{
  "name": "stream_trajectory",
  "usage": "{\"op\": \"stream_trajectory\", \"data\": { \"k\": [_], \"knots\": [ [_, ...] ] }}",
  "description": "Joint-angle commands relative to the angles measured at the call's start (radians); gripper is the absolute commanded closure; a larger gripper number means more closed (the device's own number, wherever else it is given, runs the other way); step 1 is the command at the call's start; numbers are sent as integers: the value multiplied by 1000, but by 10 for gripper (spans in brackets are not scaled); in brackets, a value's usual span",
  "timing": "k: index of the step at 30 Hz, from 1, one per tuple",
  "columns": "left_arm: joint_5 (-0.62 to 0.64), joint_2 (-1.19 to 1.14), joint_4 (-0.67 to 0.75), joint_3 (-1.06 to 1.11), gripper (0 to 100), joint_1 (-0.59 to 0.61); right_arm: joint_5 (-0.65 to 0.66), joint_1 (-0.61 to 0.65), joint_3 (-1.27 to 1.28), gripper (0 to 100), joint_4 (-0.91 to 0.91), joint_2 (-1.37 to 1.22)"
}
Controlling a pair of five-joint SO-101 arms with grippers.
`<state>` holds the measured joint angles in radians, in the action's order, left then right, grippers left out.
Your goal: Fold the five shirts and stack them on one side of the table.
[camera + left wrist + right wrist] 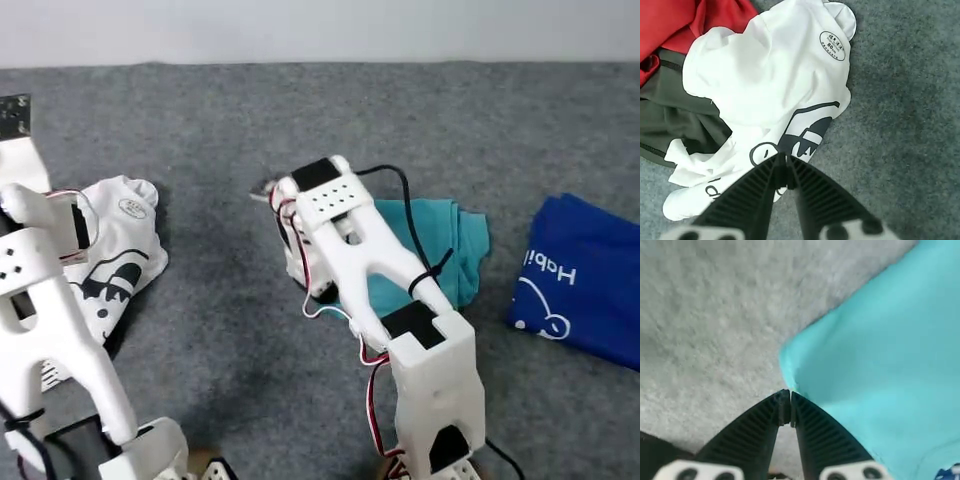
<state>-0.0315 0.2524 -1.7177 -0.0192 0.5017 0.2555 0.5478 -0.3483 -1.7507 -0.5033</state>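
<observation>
A crumpled white shirt [765, 75] with black print lies on the grey carpet, at the table's left [125, 245]. My left gripper [785, 161] is shut just over its printed lower part. Beside it lie a red shirt [670, 25] and a dark grey shirt [675, 120]. A teal shirt [440, 245] lies folded in the middle. My right gripper [789, 399] is shut with its tips at the edge of the teal shirt [880, 365]; I cannot tell whether cloth is pinched. A folded blue shirt [585, 275] with white print rests at the right.
The left arm [40, 290] stands over the white shirt, and the right arm [370, 250] covers part of the teal one. Bare grey carpet [220, 330] stretches between the two arms and along the far side.
</observation>
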Motion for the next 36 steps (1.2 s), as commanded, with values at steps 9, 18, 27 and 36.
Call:
{"op": "stream_trajectory", "data": {
  "k": [9,18,27,36],
  "knots": [
    [8,46,-38,-31,995,8,-8,-16,-12,990,-50,70],
    [-110,302,-34,174,995,29,-6,-255,127,990,-42,291],
    [-110,434,-34,318,995,63,0,-473,132,990,61,136],
    [-107,460,-34,321,995,72,106,-662,120,990,4,-133]
  ]
}}
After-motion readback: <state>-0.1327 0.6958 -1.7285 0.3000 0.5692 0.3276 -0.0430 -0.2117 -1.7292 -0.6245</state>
